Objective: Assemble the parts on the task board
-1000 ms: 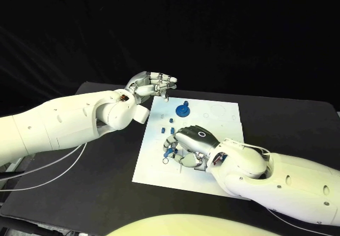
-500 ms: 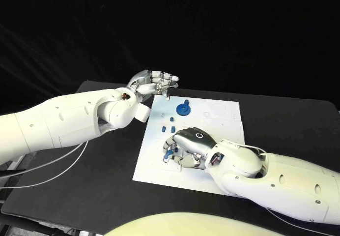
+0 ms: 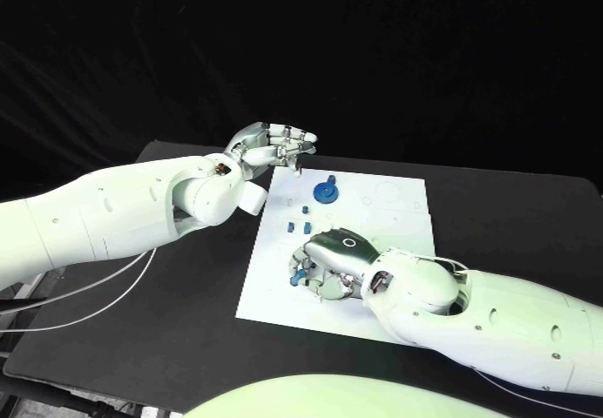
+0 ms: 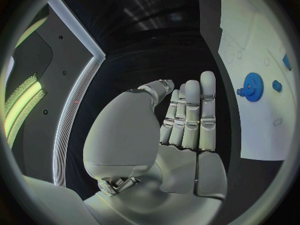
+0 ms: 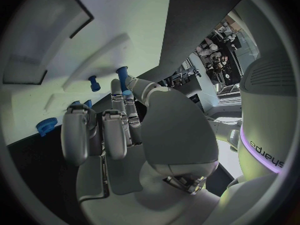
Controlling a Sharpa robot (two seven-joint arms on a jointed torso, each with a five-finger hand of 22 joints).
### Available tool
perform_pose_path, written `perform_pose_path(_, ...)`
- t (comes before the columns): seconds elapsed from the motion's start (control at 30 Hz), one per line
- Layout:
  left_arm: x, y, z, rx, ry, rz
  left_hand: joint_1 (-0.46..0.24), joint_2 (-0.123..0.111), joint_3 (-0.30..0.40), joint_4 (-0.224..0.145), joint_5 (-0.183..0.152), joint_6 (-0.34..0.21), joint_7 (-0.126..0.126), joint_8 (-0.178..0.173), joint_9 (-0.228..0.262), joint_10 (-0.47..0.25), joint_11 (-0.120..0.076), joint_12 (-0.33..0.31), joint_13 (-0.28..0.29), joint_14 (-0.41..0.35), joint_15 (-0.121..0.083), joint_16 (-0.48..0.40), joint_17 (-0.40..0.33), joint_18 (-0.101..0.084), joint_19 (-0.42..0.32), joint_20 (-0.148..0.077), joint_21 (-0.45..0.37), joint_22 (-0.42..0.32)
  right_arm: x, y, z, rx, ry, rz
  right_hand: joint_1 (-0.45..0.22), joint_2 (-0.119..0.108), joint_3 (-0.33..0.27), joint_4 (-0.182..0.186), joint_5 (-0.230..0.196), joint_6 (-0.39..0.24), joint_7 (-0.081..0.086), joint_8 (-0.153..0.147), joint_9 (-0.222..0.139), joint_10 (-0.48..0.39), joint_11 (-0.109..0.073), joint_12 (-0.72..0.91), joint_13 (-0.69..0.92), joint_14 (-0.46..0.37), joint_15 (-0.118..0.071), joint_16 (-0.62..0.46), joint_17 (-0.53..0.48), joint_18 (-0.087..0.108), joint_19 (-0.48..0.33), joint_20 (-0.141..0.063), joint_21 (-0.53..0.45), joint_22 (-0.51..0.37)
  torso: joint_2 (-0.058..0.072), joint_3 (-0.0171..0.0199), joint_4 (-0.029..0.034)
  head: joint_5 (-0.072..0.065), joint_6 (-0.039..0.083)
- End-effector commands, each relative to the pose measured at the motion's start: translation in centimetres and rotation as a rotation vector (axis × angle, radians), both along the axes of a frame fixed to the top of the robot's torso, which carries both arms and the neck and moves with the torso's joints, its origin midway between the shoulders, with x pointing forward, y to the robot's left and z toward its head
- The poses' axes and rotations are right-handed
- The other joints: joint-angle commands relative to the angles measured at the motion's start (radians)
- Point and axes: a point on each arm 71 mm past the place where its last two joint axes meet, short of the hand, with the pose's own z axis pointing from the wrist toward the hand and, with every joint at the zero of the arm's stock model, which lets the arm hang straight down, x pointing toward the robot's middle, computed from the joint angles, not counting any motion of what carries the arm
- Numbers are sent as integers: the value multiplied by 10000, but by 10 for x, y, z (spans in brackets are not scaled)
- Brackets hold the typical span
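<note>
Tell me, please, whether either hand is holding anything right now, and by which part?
The left hand holds nothing, its fingers straight. The right hand is held above the task board with a blue part at its fingertips; whether it grips it cannot be told.

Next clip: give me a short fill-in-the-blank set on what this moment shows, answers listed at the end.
1. The round blue gear part sits on the white task ____.
2. The right silver hand is held over the board's ____ half, the side closer to the robot.
3. The left silver hand is held up beyond the board's far-left corner, holding ____.

Missing words: board; near; nothing
</note>
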Motion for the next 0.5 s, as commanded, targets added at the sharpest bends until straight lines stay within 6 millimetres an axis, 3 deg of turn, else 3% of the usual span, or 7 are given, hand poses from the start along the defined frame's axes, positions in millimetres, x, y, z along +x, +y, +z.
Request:
perform_pose_path(0.03, -1, -2, 1, -91, -10, -170, 14, 12, 45, -9, 47, -34, 14, -24, -9, -66, -27, 21, 12, -78, 13, -55, -16, 68, -65, 16, -31, 7, -1, 1, -3, -398, -77, 107, 60, 18, 19, -21, 35, 32, 49, 33, 222, 180, -274, -11, 6, 551, -20, 43, 106, -92, 295, -51, -35, 1630, 3, -3, -5, 7, -21)
perform_pose_path(0.33, -1, -2, 1, -86, -6, -164, 14, 12, 45, -9, 47, -34, 14, -24, -9, -66, -27, 21, 12, -78, 13, -55, -16, 68, -65, 16, -31, 7, -4, 6, -5, -569, -153, 225, -135, -98, 28, -45, 32, -71, 88, -27, 248, 136, -230, -146, 6, 546, 21, 39, 89, -81, 268, -21, -100, 1613, 0, -3, -3, -1, -26)
perform_pose_path(0.5, -1, -2, 1, -84, -2, -164, 14, 12, 45, -9, 47, -34, 14, -24, -9, -66, -27, 21, 12, -78, 13, -55, -16, 68, -65, 16, -31, 7, -5, 8, -6, -503, -173, 292, -677, -494, -61, 114, 401, -583, 303, -419, 126, -237, -23, -501, -63, 529, 193, 24, 37, -53, 203, 106, -271, 1553, -6, -4, -5, -5, -20)
